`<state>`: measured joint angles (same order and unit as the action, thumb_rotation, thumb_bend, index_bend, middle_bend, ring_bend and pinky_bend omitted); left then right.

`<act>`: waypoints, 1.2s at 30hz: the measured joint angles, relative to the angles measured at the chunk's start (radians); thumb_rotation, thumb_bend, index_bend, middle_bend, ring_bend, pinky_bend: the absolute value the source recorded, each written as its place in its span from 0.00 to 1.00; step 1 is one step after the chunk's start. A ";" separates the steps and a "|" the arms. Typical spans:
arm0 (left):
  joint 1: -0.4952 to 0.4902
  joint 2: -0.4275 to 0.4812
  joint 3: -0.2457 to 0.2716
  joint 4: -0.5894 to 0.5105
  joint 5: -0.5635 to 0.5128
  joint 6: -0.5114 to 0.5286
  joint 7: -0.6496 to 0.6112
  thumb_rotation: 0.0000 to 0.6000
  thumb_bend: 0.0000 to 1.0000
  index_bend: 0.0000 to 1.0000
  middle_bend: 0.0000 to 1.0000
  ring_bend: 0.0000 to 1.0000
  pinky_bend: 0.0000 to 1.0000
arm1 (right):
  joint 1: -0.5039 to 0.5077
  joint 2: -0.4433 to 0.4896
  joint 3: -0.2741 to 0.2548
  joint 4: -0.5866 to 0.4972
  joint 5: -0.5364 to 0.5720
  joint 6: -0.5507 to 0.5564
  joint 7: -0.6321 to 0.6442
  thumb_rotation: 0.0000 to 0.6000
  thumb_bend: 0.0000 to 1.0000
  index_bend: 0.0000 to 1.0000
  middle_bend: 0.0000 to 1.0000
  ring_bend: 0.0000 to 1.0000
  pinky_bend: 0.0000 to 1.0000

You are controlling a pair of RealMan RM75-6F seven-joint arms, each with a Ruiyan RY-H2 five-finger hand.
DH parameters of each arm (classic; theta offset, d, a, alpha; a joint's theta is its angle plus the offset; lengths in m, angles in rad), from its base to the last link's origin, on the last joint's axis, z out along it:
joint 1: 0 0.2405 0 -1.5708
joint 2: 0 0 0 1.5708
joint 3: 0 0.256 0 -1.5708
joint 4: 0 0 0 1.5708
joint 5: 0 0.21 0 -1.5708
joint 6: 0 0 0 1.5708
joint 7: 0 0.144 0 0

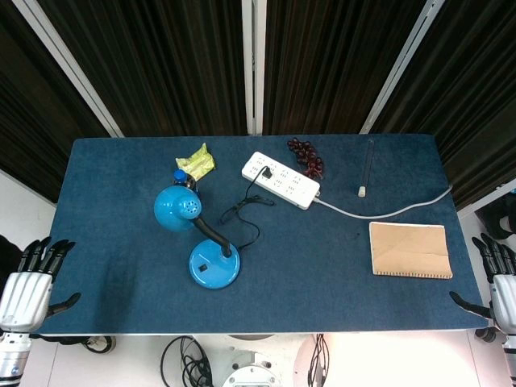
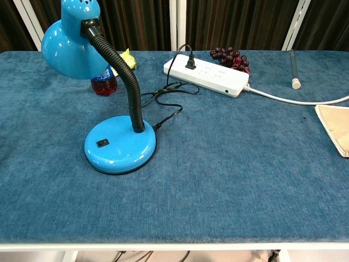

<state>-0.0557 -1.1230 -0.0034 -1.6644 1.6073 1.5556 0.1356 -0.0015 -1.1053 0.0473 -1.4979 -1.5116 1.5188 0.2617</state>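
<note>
Two robot hands sit off the near corners of the surface [image 1: 339, 266], both seen only in the head view. Left robot hand [image 1: 28, 289]: fingers spread, holding nothing, just off the near-left corner of the blue cloth. Right robot hand [image 1: 500, 282]: fingers likewise apart, holding nothing, at the near-right edge, partly cut off by the frame.

Nearest the left robot hand, though well apart from it: blue desk lamp [image 2: 120, 144], round base flat on the cloth left of centre, black flexible neck rising and bending back so the shade faces away. Its black cord [image 2: 163, 101] loops behind the base and plugs into the white power strip [image 2: 207, 73] toward the far edge.

Nearest the right robot hand: tan notebook [image 1: 409, 250], lying flat, near the right edge.

Behind the lamp shade: small bottle with red liquid [image 2: 103, 84] and a yellow packet [image 1: 196, 163]. Dark grapes [image 2: 230, 57] just beside the strip's far end. Thin dark tube with a white cap [image 2: 294, 68] further right. White cable [image 1: 387, 213] runs from the strip off the right edge.
</note>
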 measured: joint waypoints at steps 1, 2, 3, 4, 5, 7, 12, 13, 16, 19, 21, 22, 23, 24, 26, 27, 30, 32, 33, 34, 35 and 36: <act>0.000 0.000 0.000 0.000 0.000 0.000 0.000 1.00 0.04 0.13 0.12 0.03 0.08 | 0.000 0.000 0.000 0.000 0.000 0.000 0.000 1.00 0.06 0.00 0.00 0.00 0.00; 0.000 0.000 0.000 0.000 0.001 0.000 0.001 1.00 0.04 0.13 0.12 0.03 0.08 | 0.000 0.000 0.000 0.000 0.000 0.000 0.000 1.00 0.06 0.00 0.00 0.00 0.00; 0.000 0.000 0.000 0.000 0.001 0.000 0.001 1.00 0.04 0.13 0.12 0.03 0.08 | 0.000 0.000 0.000 0.000 0.000 0.001 0.001 1.00 0.06 0.00 0.00 0.00 0.00; 0.000 0.000 0.000 -0.001 0.001 0.001 0.001 1.00 0.04 0.13 0.12 0.03 0.08 | 0.000 0.000 0.000 0.001 0.000 0.001 0.001 1.00 0.06 0.00 0.00 0.00 0.00; 0.000 0.001 0.000 -0.001 0.001 0.001 0.001 1.00 0.04 0.13 0.12 0.03 0.08 | -0.001 0.000 0.000 0.001 0.000 0.001 0.001 1.00 0.06 0.00 0.00 0.00 0.00; 0.000 0.000 0.001 -0.001 0.003 0.001 0.001 1.00 0.04 0.13 0.12 0.03 0.08 | -0.001 0.000 -0.001 0.001 0.000 0.000 0.001 1.00 0.06 0.00 0.00 0.00 0.00; -0.001 0.001 0.005 -0.001 0.012 -0.001 -0.002 1.00 0.05 0.11 0.18 0.08 0.16 | 0.000 0.000 0.002 0.000 0.000 0.002 0.004 1.00 0.06 0.00 0.00 0.00 0.00; -0.003 0.003 0.006 -0.005 0.014 -0.003 -0.004 1.00 0.06 0.10 0.22 0.13 0.21 | 0.001 0.001 0.002 -0.001 0.000 0.002 0.004 1.00 0.06 0.00 0.00 0.00 0.00; -0.010 0.009 0.012 -0.010 0.030 -0.013 -0.023 1.00 0.06 0.10 0.35 0.27 0.37 | 0.003 0.001 0.002 -0.002 -0.001 -0.003 0.000 1.00 0.09 0.00 0.00 0.00 0.00; -0.025 0.007 0.016 -0.004 0.051 -0.028 -0.026 1.00 0.09 0.10 0.45 0.36 0.46 | 0.006 0.001 0.002 -0.004 0.003 -0.012 -0.003 1.00 0.14 0.00 0.00 0.00 0.00; -0.034 -0.002 0.018 -0.001 0.060 -0.039 -0.027 1.00 0.13 0.10 0.53 0.46 0.54 | 0.007 0.001 0.002 -0.006 0.005 -0.014 -0.003 1.00 0.14 0.00 0.00 0.00 0.00; -0.039 -0.005 0.019 -0.001 0.066 -0.045 -0.026 1.00 0.14 0.10 0.56 0.50 0.57 | 0.007 0.001 0.002 -0.006 0.004 -0.012 -0.002 1.00 0.14 0.00 0.00 0.00 0.00; -0.046 -0.009 0.021 -0.002 0.074 -0.054 -0.021 1.00 0.17 0.10 0.60 0.56 0.62 | 0.007 0.000 0.002 -0.005 0.003 -0.011 0.000 1.00 0.14 0.00 0.00 0.00 0.00; -0.051 -0.012 0.023 -0.004 0.081 -0.061 -0.013 1.00 0.19 0.10 0.63 0.61 0.65 | 0.007 -0.001 0.002 -0.004 0.004 -0.011 0.001 1.00 0.14 0.00 0.00 0.00 0.00; -0.066 -0.022 0.027 -0.011 0.099 -0.085 0.012 1.00 0.23 0.10 0.68 0.68 0.71 | 0.007 -0.002 0.001 -0.003 0.004 -0.014 0.003 1.00 0.14 0.00 0.00 0.00 0.00; -0.074 -0.026 0.030 -0.017 0.105 -0.099 0.024 1.00 0.26 0.10 0.70 0.70 0.73 | 0.008 -0.002 0.001 -0.003 0.003 -0.015 0.004 1.00 0.14 0.00 0.00 0.00 0.00; -0.104 -0.044 0.037 -0.048 0.119 -0.155 0.047 1.00 0.34 0.11 0.75 0.76 0.79 | 0.009 -0.002 0.001 -0.004 -0.001 -0.014 0.003 1.00 0.14 0.00 0.00 0.00 0.00; -0.124 -0.061 0.037 -0.065 0.124 -0.191 0.078 1.00 0.36 0.11 0.76 0.78 0.81 | 0.010 -0.002 0.001 -0.004 -0.001 -0.013 0.004 1.00 0.14 0.00 0.00 0.00 0.00; -0.134 -0.071 0.036 -0.072 0.125 -0.207 0.098 1.00 0.37 0.11 0.76 0.78 0.82 | 0.010 -0.002 0.001 -0.005 0.001 -0.015 0.005 1.00 0.14 0.00 0.00 0.00 0.00; -0.144 -0.082 0.035 -0.078 0.125 -0.224 0.120 1.00 0.37 0.11 0.76 0.78 0.82 | 0.011 -0.002 0.002 -0.005 0.002 -0.017 0.006 1.00 0.14 0.00 0.00 0.00 0.00; -0.159 -0.100 0.033 -0.087 0.124 -0.252 0.150 1.00 0.37 0.11 0.76 0.78 0.82 | 0.011 -0.001 0.002 -0.005 0.005 -0.020 0.008 1.00 0.14 0.00 0.00 0.00 0.00; -0.170 -0.114 0.031 -0.091 0.121 -0.274 0.171 1.00 0.37 0.11 0.76 0.79 0.82 | 0.012 0.001 0.003 -0.005 0.009 -0.023 0.011 1.00 0.14 0.00 0.00 0.00 0.00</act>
<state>-0.2256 -1.2371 0.0277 -1.7559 1.7286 1.2817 0.3070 0.0110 -1.1045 0.0507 -1.5026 -1.5030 1.4958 0.2727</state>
